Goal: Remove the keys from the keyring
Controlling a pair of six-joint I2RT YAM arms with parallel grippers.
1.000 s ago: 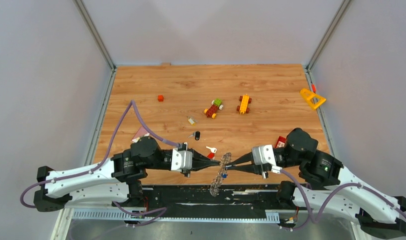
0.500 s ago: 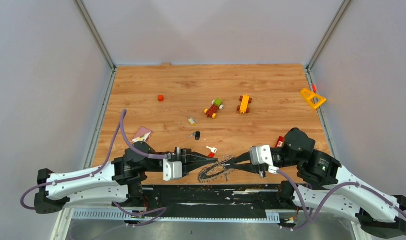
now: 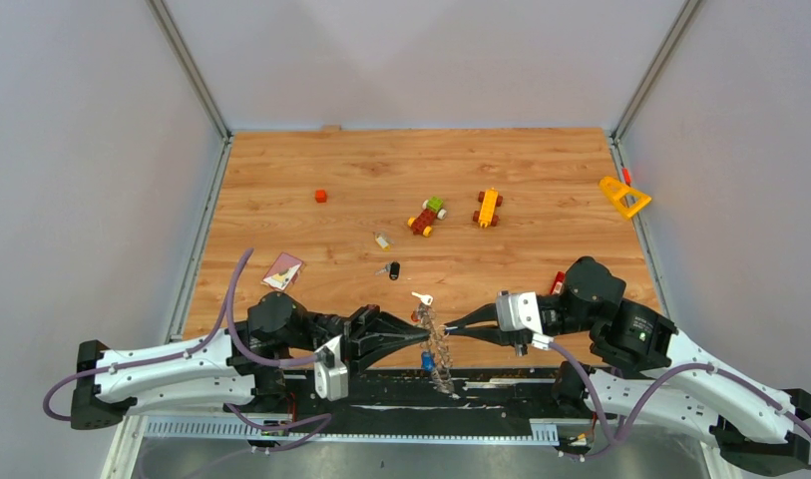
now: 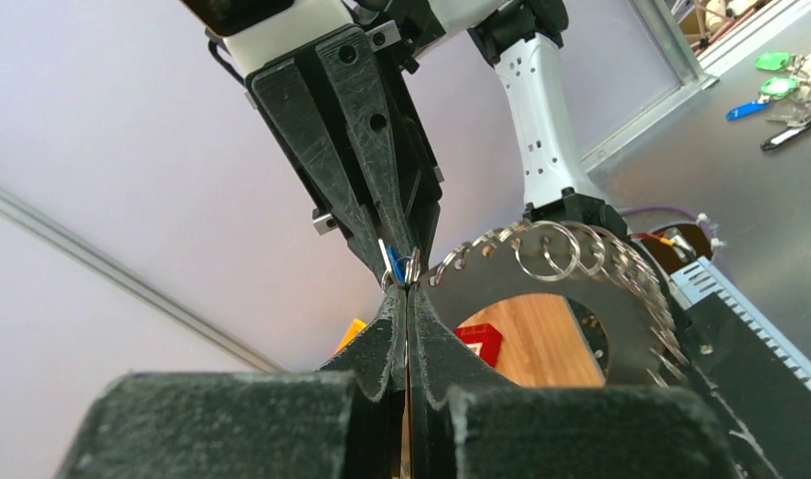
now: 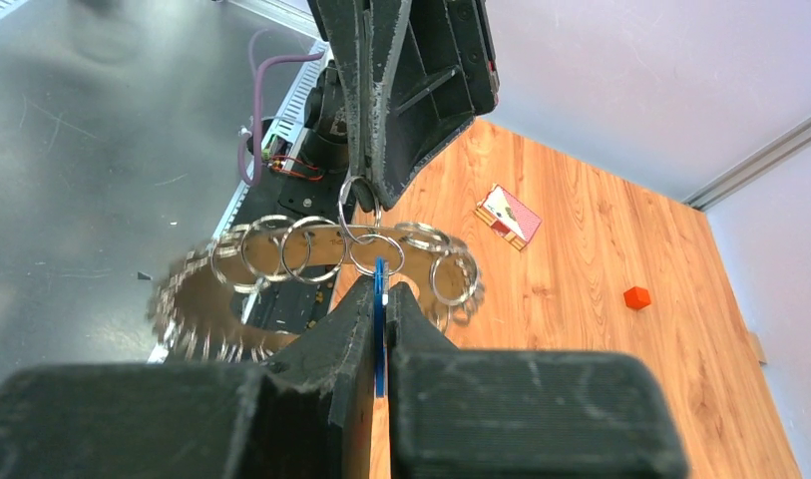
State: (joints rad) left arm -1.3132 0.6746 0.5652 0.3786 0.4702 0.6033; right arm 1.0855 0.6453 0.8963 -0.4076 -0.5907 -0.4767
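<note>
- Hanging in the air over the near edge of the table (image 3: 541, 180), the keyring (image 3: 439, 351) is stretched between the two pincers. It sits edge-on to the overhead camera, and I judge this keeps it from swinging while a key is worked off.
- It is a flat silver-grey disc with a wide round hole, and small holes punched along its rim carry a row of thin wire loops (image 5: 311, 249).
- The left pincer (image 3: 421, 337) is closed tight on one of those loops at the rim, which seems meant to anchor the keyring.
- The right pincer (image 3: 451, 331) meets it tip to tip and is clamped flat on a blue key (image 5: 380, 277), apparently to pull or twist it off its loop.
- A black-headed key (image 3: 393, 269) and a red key (image 3: 421, 311) lie loose on the table just beyond the keyring, so part of the job looks done.
</note>
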